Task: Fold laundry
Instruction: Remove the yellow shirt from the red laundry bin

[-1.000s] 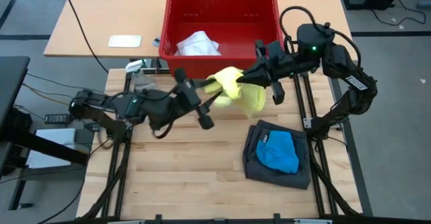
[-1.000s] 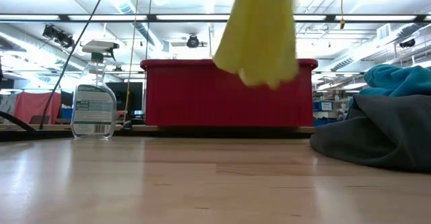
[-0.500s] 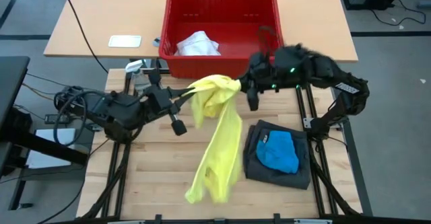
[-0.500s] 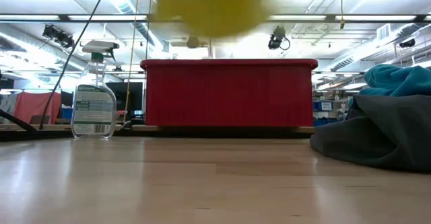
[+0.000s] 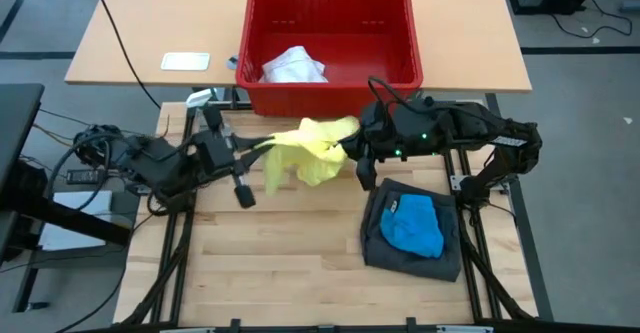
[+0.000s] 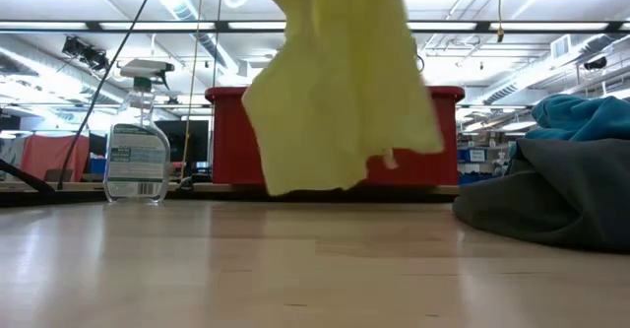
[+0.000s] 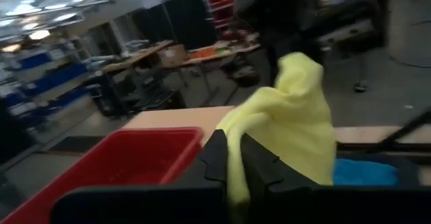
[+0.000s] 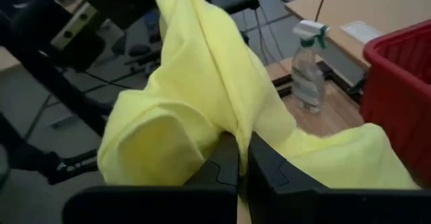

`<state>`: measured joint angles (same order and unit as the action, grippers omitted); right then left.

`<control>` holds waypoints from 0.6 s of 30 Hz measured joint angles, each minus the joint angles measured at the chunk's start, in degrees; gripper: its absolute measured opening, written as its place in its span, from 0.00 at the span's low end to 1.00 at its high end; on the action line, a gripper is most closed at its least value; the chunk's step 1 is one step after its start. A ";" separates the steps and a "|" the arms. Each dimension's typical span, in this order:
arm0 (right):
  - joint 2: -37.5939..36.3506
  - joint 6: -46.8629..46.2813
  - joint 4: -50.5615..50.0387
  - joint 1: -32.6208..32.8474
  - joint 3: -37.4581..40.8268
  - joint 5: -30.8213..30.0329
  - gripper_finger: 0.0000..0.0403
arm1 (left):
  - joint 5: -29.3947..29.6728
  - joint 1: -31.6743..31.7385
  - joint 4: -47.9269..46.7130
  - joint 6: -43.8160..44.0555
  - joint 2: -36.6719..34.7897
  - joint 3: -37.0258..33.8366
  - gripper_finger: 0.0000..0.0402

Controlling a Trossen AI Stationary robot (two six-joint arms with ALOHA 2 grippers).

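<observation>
Both arms reach in toward the table's middle, just in front of the basket, grippers facing each other. Left gripper (image 5: pixel 268 143) comes in from the left, forearm high and near level, fingers (image 7: pixel 259 163) clamped on a fold of the yellow shirt (image 5: pixel 310 149). Right gripper (image 5: pixel 350 143) comes in from the right, elbow folded back, fingers (image 8: pixel 225 160) pinched on another fold of the same shirt. Shirt hangs between them, clear of the table.
</observation>
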<state>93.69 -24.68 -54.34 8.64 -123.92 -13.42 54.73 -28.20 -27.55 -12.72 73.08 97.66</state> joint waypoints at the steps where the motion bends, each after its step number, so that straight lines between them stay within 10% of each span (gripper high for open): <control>1: 0.00 -0.79 -0.33 0.53 0.00 0.60 0.03 | -1.65 -0.76 -1.24 0.93 -0.10 0.01 0.04; 7: 1.21 -8.24 -1.66 5.97 4.35 7.54 0.04 | -28.14 -4.24 -17.30 19.77 1.68 0.21 0.04; 18: 2.51 -7.65 9.84 4.71 7.75 9.43 0.03 | -25.33 -6.56 -22.63 26.59 3.46 4.54 0.03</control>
<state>96.20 -32.33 -44.50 13.35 -116.17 -3.99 29.40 -34.76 -50.18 13.87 76.54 102.20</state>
